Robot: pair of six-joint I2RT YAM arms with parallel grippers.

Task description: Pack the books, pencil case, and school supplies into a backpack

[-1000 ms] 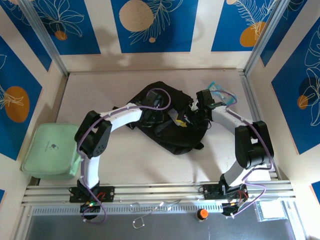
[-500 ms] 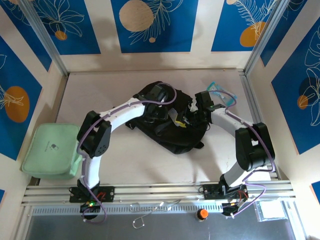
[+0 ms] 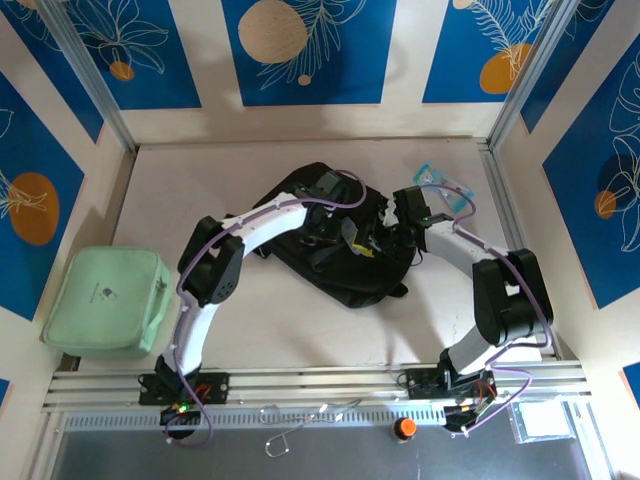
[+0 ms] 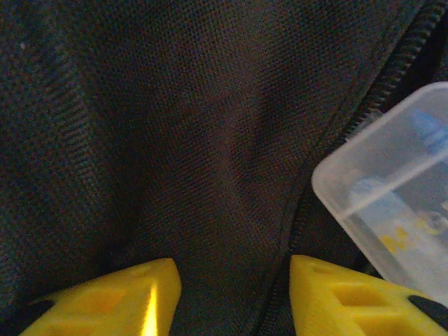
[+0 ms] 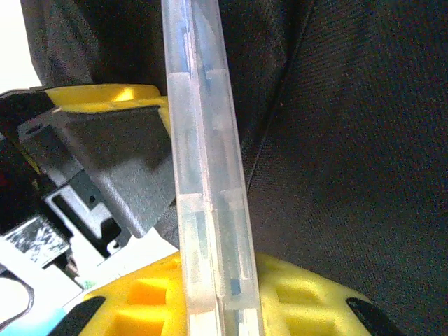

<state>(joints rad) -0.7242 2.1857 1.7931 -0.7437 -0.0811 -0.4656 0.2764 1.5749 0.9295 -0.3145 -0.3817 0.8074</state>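
One box [image 5: 206,175], edge-on, long axis 12-to-6, clamped in right gripper [image 3: 376,240] over backpack [image 3: 340,275]; left gripper [image 4: 234,287] half-open, empty, box at its 3 o'clock

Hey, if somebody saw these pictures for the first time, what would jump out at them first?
The black backpack slumped in the middle of the table draws the eye first. The right gripper has its jaws closed on a clear plastic box over the bag, and the left gripper hangs with its jaws open above the fabric. A mint green case sits apart at the table's near left edge.
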